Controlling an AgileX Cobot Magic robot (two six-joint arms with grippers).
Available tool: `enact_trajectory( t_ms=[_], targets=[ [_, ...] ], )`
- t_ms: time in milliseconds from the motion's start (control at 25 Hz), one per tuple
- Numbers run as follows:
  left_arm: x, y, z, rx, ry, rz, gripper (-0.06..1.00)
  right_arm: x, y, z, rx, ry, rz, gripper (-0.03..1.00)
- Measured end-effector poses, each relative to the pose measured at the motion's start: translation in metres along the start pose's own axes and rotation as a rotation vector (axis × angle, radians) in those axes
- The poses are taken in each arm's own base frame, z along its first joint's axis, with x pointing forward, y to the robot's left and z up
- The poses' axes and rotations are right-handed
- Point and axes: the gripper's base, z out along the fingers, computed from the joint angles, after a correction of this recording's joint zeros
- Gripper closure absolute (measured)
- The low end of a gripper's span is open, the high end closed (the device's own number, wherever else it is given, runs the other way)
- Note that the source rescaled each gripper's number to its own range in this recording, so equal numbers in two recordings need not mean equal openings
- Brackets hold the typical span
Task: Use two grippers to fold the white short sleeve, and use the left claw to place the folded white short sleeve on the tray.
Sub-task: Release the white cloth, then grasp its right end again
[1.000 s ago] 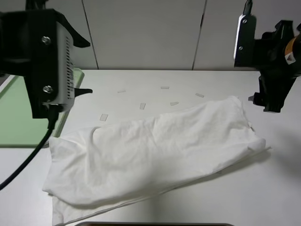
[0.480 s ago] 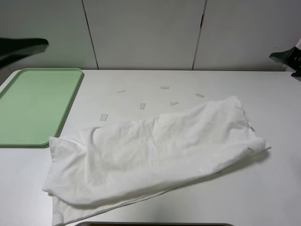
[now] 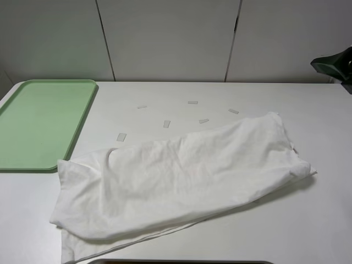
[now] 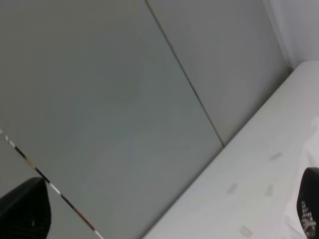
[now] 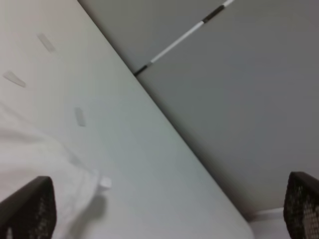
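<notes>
The white short sleeve (image 3: 181, 179) lies loosely folded in a long crumpled band across the table's middle, with nothing touching it. To its left sits the pale-green tray (image 3: 41, 124), with nothing on it. In the high view only a dark piece of the right arm (image 3: 336, 63) shows, at the right edge. The left arm is out of that view. Seen from its wrist, the left claw (image 4: 167, 209) is open, its fingertips (image 4: 25, 211) far apart with only wall and table between them. My right gripper (image 5: 164, 206) is open too, well away from the shirt.
Several small pale tape strips (image 3: 166, 124) lie on the white table behind the shirt. A dark edge (image 3: 187, 262) runs along the table's front. Grey wall panels (image 3: 170, 38) stand behind the table.
Both arms have pulled away from over the table: the left one has left the high view, the right one has drawn back to the right edge. The shirt has not moved.
</notes>
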Motion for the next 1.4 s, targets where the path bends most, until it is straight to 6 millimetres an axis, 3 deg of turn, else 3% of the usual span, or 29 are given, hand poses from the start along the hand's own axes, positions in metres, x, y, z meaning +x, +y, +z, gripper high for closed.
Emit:
enact_trajectory(
  t_ms=[120,360,480,640,800,920,960,1160,1400],
  targets=[
    [0.004,-0.002,-0.014,0.005,0.015,-0.044,-0.05,0.0,0.001,0.0,-0.011,-0.004,0.02,-0.03],
    [0.028,-0.013,-0.063,0.03,0.121,-0.305,-0.06,-0.001,0.002,0.0,-0.025,-0.01,0.047,-0.03],
    [0.037,-0.018,-0.09,0.032,0.081,-0.355,-0.06,-0.001,0.002,0.0,-0.027,-0.011,0.051,-0.03],
    [0.045,-0.027,-0.104,0.082,0.102,-0.387,-0.06,-0.001,0.002,0.0,-0.027,-0.012,0.052,-0.03],
    [0.06,-0.04,-0.102,0.172,0.245,-0.392,-0.06,-0.001,0.002,0.0,-0.028,-0.012,0.053,-0.03],
    [0.073,-0.051,-0.09,0.221,0.31,-0.406,-0.06,-0.001,0.003,0.0,-0.03,-0.013,0.056,-0.03],
    [0.088,-0.06,-0.078,0.247,0.375,-0.415,-0.06,-0.001,0.003,0.0,-0.03,-0.013,0.056,-0.03],
    [0.109,-0.072,-0.065,0.265,0.479,-0.452,-0.06,-0.001,0.003,0.0,-0.033,-0.014,0.062,-0.03],
    [0.11,-0.072,-0.065,0.259,0.482,-0.461,-0.06,-0.001,0.005,0.0,-0.06,-0.012,0.102,-0.03]
  ],
)
